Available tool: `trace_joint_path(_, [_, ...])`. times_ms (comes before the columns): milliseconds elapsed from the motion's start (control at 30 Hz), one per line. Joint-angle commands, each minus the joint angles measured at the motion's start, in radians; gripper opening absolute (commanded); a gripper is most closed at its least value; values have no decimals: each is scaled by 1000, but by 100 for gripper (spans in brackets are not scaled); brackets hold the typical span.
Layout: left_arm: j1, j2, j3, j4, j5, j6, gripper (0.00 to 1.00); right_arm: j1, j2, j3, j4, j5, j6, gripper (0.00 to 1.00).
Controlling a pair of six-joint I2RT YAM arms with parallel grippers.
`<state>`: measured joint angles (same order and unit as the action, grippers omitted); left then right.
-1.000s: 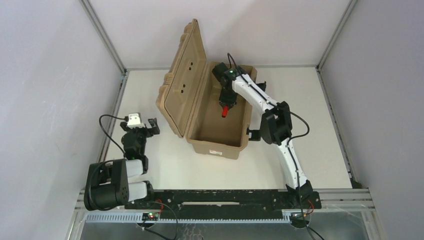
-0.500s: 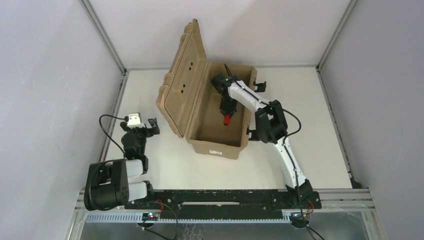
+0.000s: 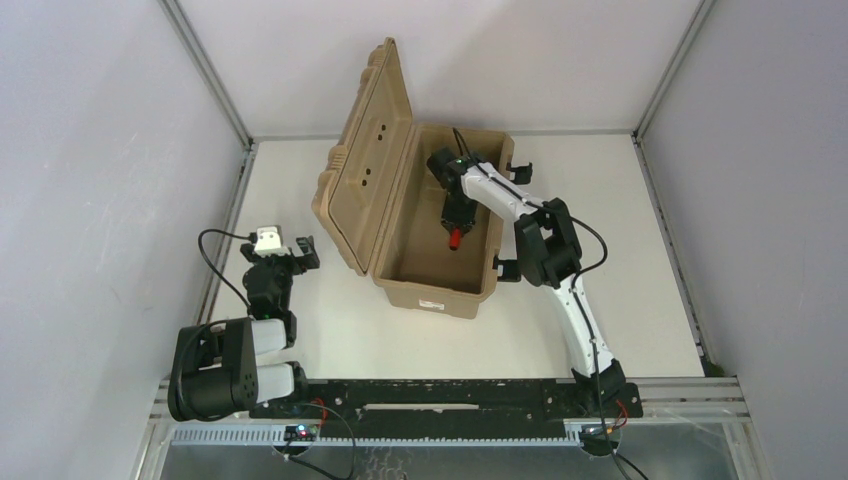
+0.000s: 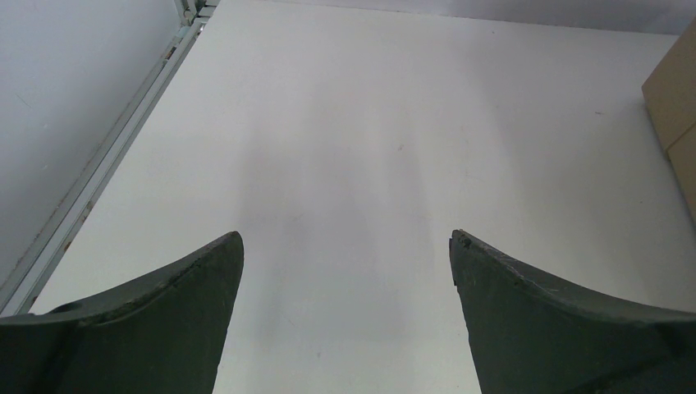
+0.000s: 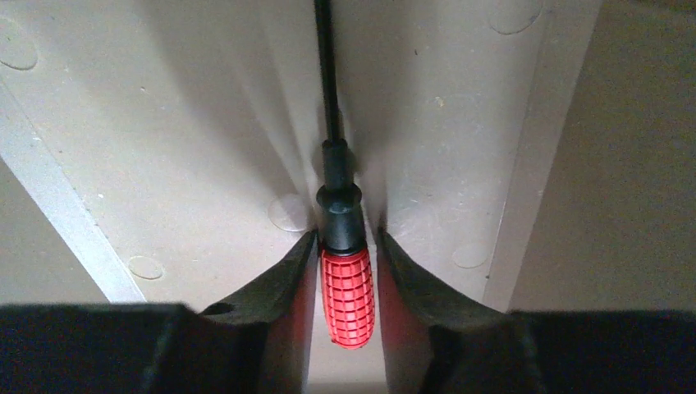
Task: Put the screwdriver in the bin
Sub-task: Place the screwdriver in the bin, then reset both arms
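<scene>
The bin (image 3: 430, 297) is a tan box standing open on the table, its ribbed lid (image 3: 368, 150) tipped up to the left. My right gripper (image 3: 456, 222) reaches down inside it, slightly open around the screwdriver (image 3: 455, 239). In the right wrist view the red gridded handle (image 5: 347, 287) sits between the two dark fingers of this gripper (image 5: 345, 235), very close on both sides. The thin dark shaft (image 5: 327, 74) runs away along the bin's floor (image 5: 205, 148). My left gripper (image 3: 300, 250) rests open over bare table, left of the bin.
The bin's walls close in on both sides of the right gripper. A corner of the tan bin (image 4: 677, 107) shows at the right edge of the left wrist view. Metal frame rails (image 3: 225, 220) border the table.
The right arm has sunk deeper into the bin, carrying the screwdriver down toward the floor. The left arm has not moved.
</scene>
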<state>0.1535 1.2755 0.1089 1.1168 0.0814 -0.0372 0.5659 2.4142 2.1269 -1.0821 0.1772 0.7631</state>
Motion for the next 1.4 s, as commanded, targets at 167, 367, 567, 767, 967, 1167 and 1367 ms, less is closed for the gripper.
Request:
trace_joint_path(167, [-5, -15, 38, 32, -5, 0, 100, 4, -117, -8, 10, 8, -27, 73])
trace_joint_path(367, [-5, -15, 39, 32, -5, -1, 100, 20, -198, 19, -1, 12, -42, 91])
trace_joint_path(567, [-6, -15, 39, 32, -6, 0, 100, 46, -264, 96, -46, 34, -65, 100])
trace_joint_path(767, [-6, -15, 39, 31, -5, 0, 100, 62, -337, 146, -58, 50, -98, 100])
trace_joint_path(967, [-5, -15, 40, 32, -5, 0, 100, 67, -440, 137, -46, 95, -154, 100])
trace_joint_path(1167, [-6, -15, 39, 32, -5, 0, 100, 60, -593, -1, 53, 157, -222, 100])
trace_joint_path(1367, [-6, -15, 39, 32, -5, 1, 100, 8, -796, -263, 204, 179, -293, 100])
